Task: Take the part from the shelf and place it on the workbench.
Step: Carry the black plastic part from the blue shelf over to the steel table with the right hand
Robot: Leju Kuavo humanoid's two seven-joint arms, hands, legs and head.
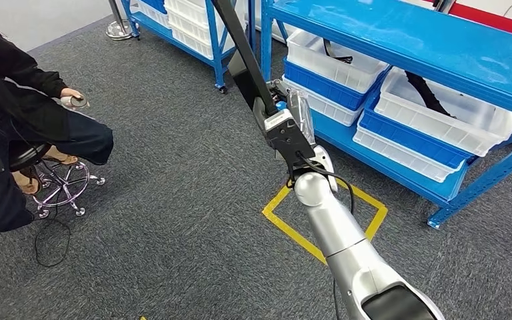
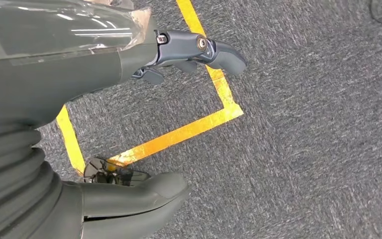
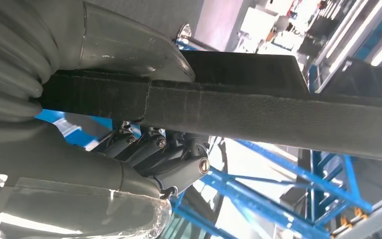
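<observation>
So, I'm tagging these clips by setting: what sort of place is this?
Probably a parts storeroom or factory test area: blue steel shelving carrying white and blue bins, grey carpet with a yellow tape square marking a standing spot, and a seated person holding a controller nearby.

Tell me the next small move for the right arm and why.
Probably carry the long black part clear of the blue shelf and turn toward the workbench. The right hand already grips the part, thumb on one side and fingers on the other, and it sticks up beside the shelf posts. The left hand hangs empty over the floor tape.
</observation>
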